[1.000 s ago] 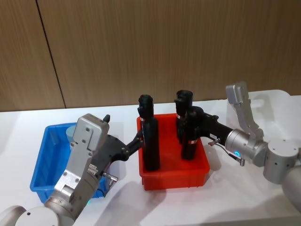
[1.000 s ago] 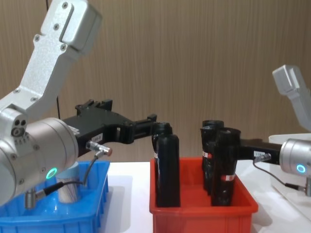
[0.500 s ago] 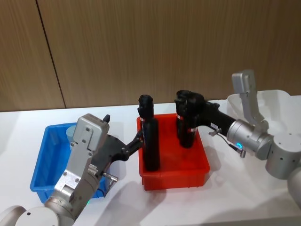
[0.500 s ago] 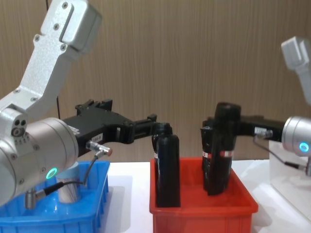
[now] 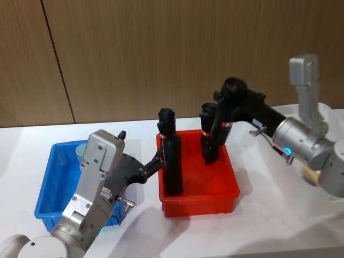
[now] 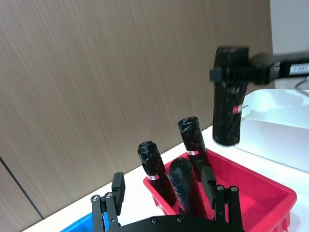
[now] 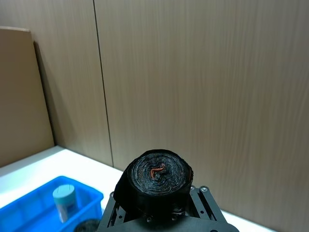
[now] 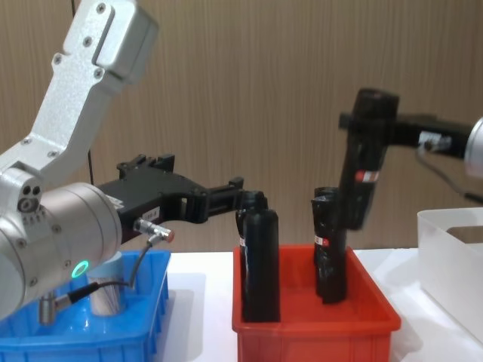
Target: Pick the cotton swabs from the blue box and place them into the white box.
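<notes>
Since a second ago: right gripper has lifted one roll of black plastic bags up out of the red bin, where it was standing low among the others; left gripper has not shifted.
Right gripper: clenched on the lifted roll near its top, holding it clear above the red bin, tilted a little, its base to the right of the one roll standing at the back right.
Left gripper: reaching over the red bin's near-left side, fingertips at the top of the front roll; from the left wrist view the fingers sit either side of that roll, but they are open, not closed on it.
Cotton swabs: one jar with a pale blue lid stands in the blue box, untouched.
White box: off to the robot's right, just beside the red bin.
Doing it well: what is in hand is a roll of black plastic bags, not the swab jar; I would judge it best carried level and clear of the standing rolls, then the jar gripped below its lid.
Hard to make out: most of the blue box's floor sits behind the left arm, so more jars may be there.
</notes>
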